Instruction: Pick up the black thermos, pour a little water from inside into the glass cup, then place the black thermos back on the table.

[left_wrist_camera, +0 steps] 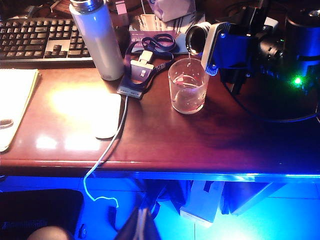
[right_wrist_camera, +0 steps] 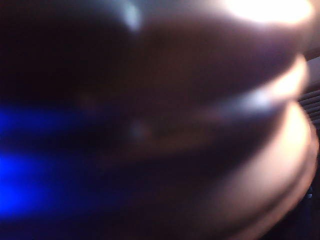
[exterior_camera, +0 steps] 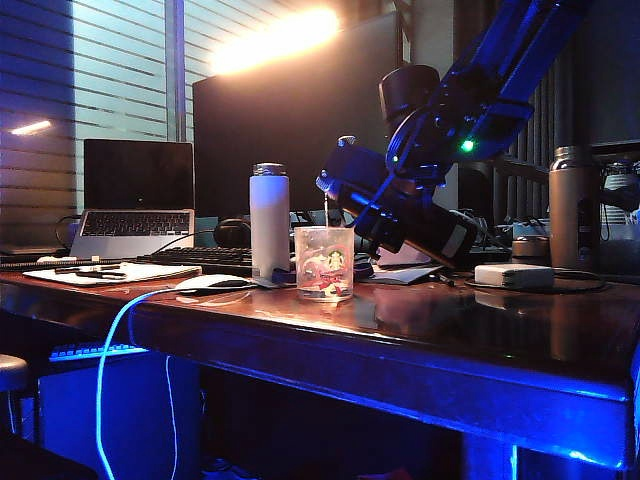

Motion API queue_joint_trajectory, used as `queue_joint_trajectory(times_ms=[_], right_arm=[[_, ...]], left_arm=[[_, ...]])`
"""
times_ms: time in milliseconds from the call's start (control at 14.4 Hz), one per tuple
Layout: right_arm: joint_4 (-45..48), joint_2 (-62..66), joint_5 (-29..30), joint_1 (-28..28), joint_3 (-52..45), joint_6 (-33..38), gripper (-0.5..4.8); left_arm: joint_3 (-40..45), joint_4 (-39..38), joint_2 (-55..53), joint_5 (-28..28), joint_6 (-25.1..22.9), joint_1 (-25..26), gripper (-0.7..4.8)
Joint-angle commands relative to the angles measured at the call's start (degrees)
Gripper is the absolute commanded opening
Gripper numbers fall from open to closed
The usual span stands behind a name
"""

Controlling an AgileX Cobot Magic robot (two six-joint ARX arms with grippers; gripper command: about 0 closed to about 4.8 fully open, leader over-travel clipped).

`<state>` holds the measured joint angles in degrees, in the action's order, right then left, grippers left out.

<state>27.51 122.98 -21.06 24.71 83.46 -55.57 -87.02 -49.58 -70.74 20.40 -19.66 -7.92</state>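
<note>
My right gripper [exterior_camera: 390, 210] is shut on the black thermos [exterior_camera: 432, 234] and holds it tilted, mouth down, over the glass cup [exterior_camera: 324, 262]. A thin stream of water falls from the mouth into the cup. The left wrist view shows the thermos mouth [left_wrist_camera: 196, 36] just above the cup [left_wrist_camera: 188, 92], with the blue right gripper [left_wrist_camera: 214, 49] clamped behind it. The right wrist view is filled by the blurred dark thermos [right_wrist_camera: 150, 125]. My left gripper [left_wrist_camera: 143, 226] hangs in front of the table [left_wrist_camera: 150, 145], jaws together, holding nothing.
A white bottle [exterior_camera: 269, 220] stands just left of the cup, with a keyboard [exterior_camera: 200, 258], laptop [exterior_camera: 135, 200], white mouse [exterior_camera: 210, 283] and notepad [exterior_camera: 110, 272] further left. A bronze bottle [exterior_camera: 570, 205] and a white adapter [exterior_camera: 513, 275] are at the right. A lanyard badge [left_wrist_camera: 142, 70] lies beside the cup.
</note>
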Motion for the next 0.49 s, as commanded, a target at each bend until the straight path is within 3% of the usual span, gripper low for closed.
queue_joint_trajectory(times_ms=[70, 487], right_arm=[[4.85, -1.07, -0.72, 0.13, 1.07, -1.88, 0.25], [4.87, -1.07, -0.72, 0.13, 1.07, -3.23, 0.25]], left_arm=[[-0.26, 0.37, 0.17, 0.2, 0.15, -0.02, 0.22], [-0.26, 0.37, 0.17, 0.2, 0.15, -0.02, 0.22]])
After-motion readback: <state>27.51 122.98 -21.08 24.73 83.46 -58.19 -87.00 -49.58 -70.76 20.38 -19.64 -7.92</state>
